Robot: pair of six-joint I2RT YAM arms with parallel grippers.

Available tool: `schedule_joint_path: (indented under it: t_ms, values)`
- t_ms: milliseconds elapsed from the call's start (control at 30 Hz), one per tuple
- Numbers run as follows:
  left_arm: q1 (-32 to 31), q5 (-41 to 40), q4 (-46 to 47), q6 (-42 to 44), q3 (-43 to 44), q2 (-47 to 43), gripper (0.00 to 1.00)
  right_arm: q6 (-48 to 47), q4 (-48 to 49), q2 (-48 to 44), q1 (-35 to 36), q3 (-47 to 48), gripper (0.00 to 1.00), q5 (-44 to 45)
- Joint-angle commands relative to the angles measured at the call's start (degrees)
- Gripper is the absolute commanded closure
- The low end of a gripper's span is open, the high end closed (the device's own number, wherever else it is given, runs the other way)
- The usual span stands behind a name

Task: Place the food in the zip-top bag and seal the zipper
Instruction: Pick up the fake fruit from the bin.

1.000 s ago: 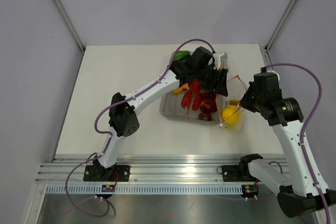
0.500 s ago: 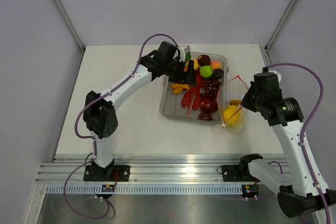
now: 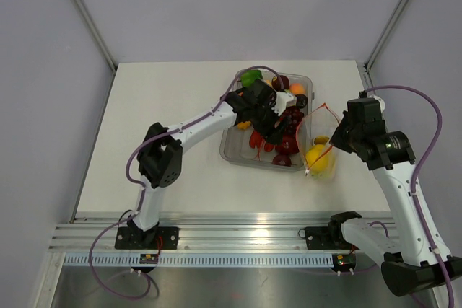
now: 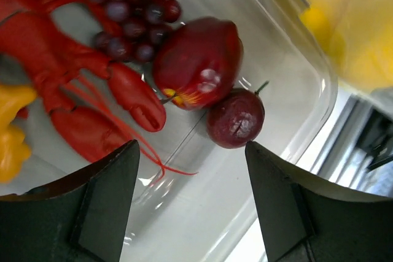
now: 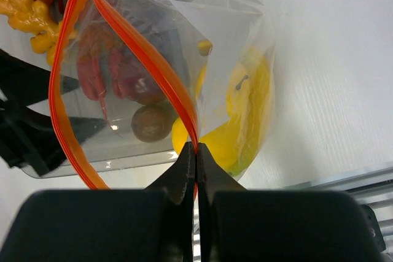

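I am holding my left pincer (image 4: 191, 170) wide apart over the clear tray (image 4: 310, 115), just above a small dark red fruit (image 4: 235, 118). It is lying near the tray's wall, touching a bigger red fruit (image 4: 196, 59). I think I should be going down and toward the front right of the tray so my fingers land on both sides of the small one only. Then I should squeeze softly, because it looks shiny and slippery. It is round, so it has no long side. Its little stem is pointing at the tray wall.

My right pincer (image 5: 196, 151) is pinched shut on the zipper (image 5: 138, 53), holding the zip-top bag (image 5: 239, 35) open beside the tray. The zipper is running away from my fingers, toward the tray.
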Motion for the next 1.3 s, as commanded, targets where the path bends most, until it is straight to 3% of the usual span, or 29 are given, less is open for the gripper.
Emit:
schedule_joint_path:
  t_ms: [0,200,500,833,1267]
  values:
    - [-3.2,-1.3,0.0,16.5,3.3,1.5,0.27,0.6,1.8,0.1,0.3,1.9,1.0,0.7]
    - [-3.8,1.1,4.7,25.3,0.4,1.8,0.26,0.3,1.3,0.4,0.3,2.1,1.0,1.0]
    - [-3.8,3.9,7.1,27.3,2.0,6.7,0.21,-0.2,1.7,2.1,0.3,3.3,1.0,-0.1]
    - [-3.9,5.5,14.1,24.2,-1.1,7.5,0.15,-0.3,1.4,2.3,0.4,3.6,1.0,0.2]
    - [-4.0,2.8,17.9,21.0,-3.2,9.4,0.23,0.1,0.9,1.8,0.3,3.5,1.0,0.2]
